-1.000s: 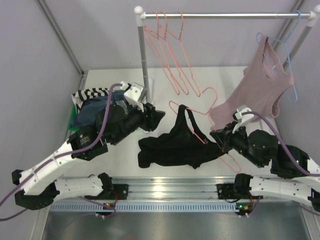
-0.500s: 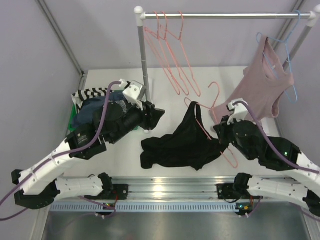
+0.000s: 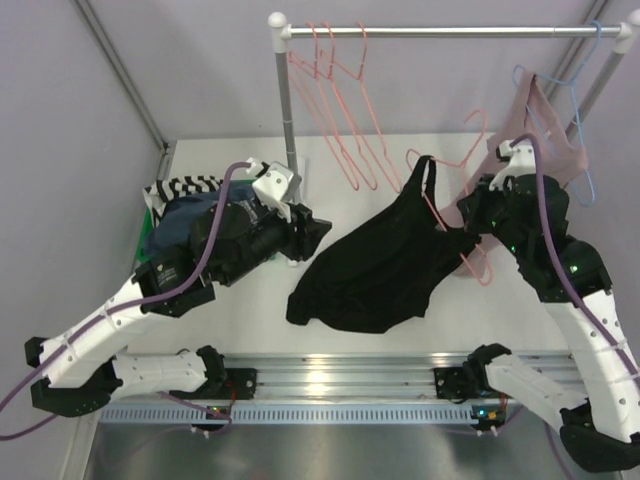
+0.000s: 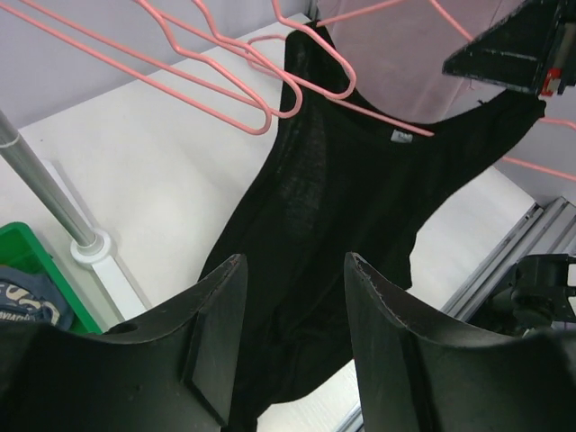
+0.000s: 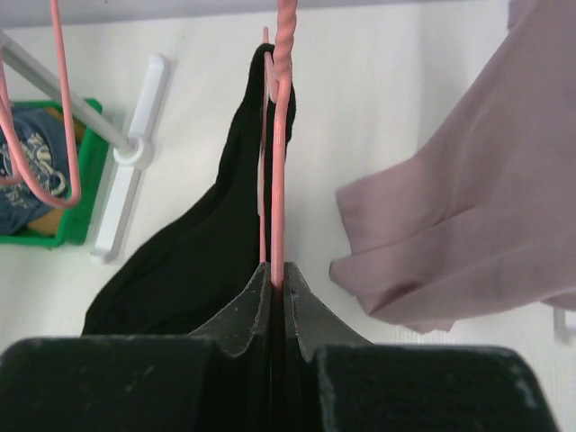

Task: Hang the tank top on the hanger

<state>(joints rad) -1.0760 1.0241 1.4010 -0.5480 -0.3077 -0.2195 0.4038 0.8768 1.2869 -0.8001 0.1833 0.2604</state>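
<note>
The black tank top [image 3: 380, 265] hangs by one strap from a salmon-pink wire hanger [image 3: 478, 262], and its lower part trails onto the table. My right gripper [image 3: 478, 215] is shut on that hanger and holds it up beside the rack's right end. In the right wrist view the wire [image 5: 279, 162] is pinched between the closed jaws [image 5: 277, 274], with the top [image 5: 198, 252] draped to the left. My left gripper [image 3: 318, 232] is open and empty, left of the top. In the left wrist view its jaws [image 4: 292, 261] stand wide apart in front of the top [image 4: 351, 198].
A clothes rail [image 3: 450, 31] on a post [image 3: 287, 110] carries several spare pink hangers [image 3: 345, 110]. A dusty-pink tank top [image 3: 545, 130] hangs on a light blue hanger [image 3: 588, 180] at the right. A green bin [image 3: 150, 240] of clothes sits far left.
My right gripper has lifted the hanger up and to the far right. The black top has been drawn up to the right and stretched out. The left arm has barely moved.
</note>
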